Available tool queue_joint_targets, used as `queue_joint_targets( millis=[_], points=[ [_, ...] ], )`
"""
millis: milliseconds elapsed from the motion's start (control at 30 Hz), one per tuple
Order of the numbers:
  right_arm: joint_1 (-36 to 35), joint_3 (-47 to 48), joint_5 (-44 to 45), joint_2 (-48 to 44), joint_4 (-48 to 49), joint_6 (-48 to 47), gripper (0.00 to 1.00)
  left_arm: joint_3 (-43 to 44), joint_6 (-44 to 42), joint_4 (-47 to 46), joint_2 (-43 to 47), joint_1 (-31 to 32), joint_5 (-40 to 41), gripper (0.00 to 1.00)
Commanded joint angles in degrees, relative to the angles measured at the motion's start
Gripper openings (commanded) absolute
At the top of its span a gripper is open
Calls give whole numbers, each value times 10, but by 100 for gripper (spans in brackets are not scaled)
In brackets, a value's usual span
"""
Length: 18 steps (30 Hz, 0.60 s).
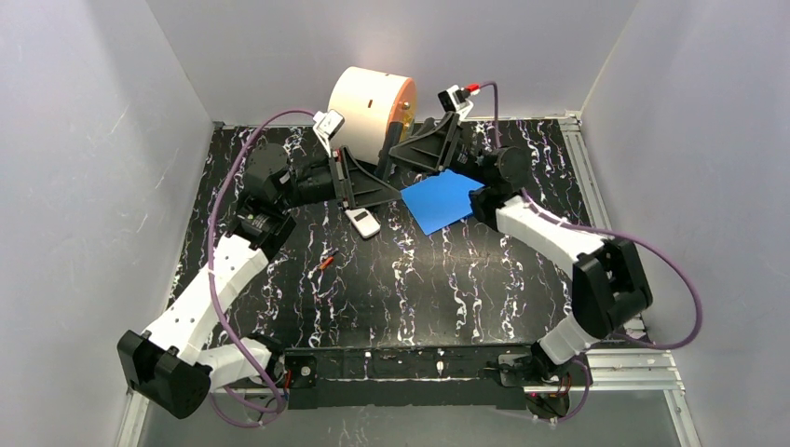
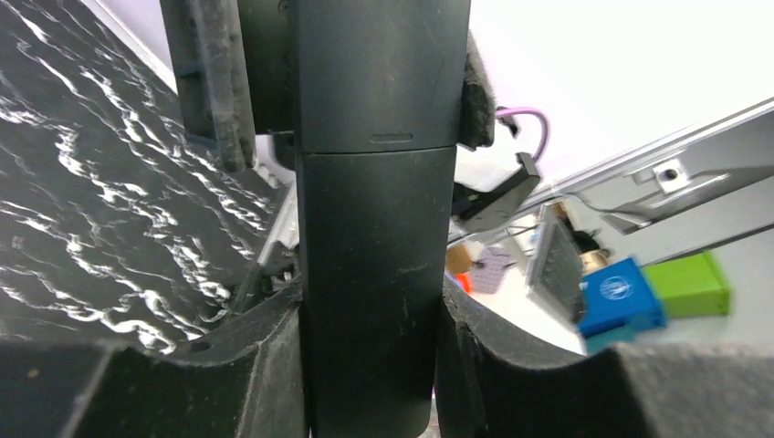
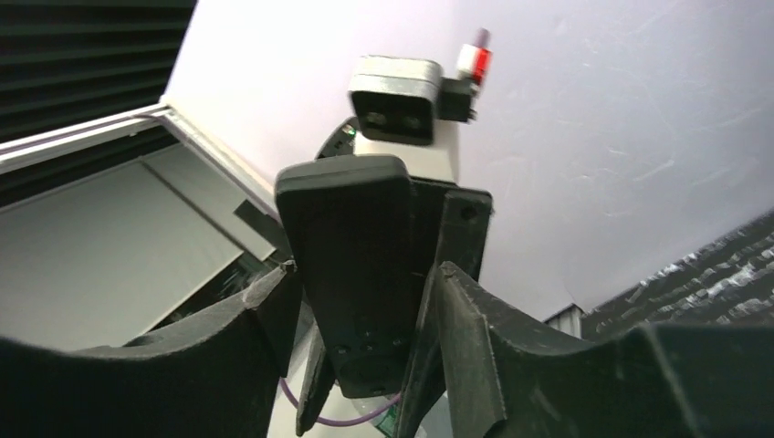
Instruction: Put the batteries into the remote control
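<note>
Left tool [image 2: 370, 297] was clenched on the black remote [image 2: 374, 228], its two fingers pressed against the long sides of the body. A cross seam [image 2: 391, 140] with a small notch faced my left wrist camera. I judged this to be the edge of the battery cover, turned that way so that it could be reached.

Beyond that grip, the right tool [image 3: 363, 267] was opening and held nothing. The remote was therefore held in the air by the left arm alone, clear of the worktop [image 1: 447, 289]. I judged that the left tool's hold served to steady the body while the other tool took over or worked the cover.

The batteries [image 1: 326, 261] lay together on the worktop, nearer the arm bases than either tool and well apart from the black remote. Neither was loaded, so the task was at an early step: the compartment had to be opened before they could be picked up.

Further back, a white remote [image 1: 363, 223] lay flat just below the left tool. A blue sheet [image 1: 442, 198] lay beside it, under the right arm. A cream drum [image 1: 371, 107] stood at the rear wall.
</note>
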<state>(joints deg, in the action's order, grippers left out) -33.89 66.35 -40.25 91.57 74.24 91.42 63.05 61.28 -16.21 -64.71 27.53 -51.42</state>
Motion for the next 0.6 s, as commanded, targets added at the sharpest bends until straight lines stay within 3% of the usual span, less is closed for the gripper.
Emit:
queue_joint_targets(
  millis=[0,100,300,467,567],
  points=[
    [6,-14,21,-92,-197,-130,73,60,-160,108,7,2,-5,0],
    [23,3,41,-143,-421,-232,88,107,-300,259,-3,2,47,0],
    [32,120,63,-159,-711,-367,87,158,-498,420,-21,3,117,0],
    [32,214,66,-120,-857,-438,87,180,-586,490,-33,4,168,0],
    [31,241,47,-87,-895,-442,83,184,-623,509,-31,6,189,0]
  ],
)
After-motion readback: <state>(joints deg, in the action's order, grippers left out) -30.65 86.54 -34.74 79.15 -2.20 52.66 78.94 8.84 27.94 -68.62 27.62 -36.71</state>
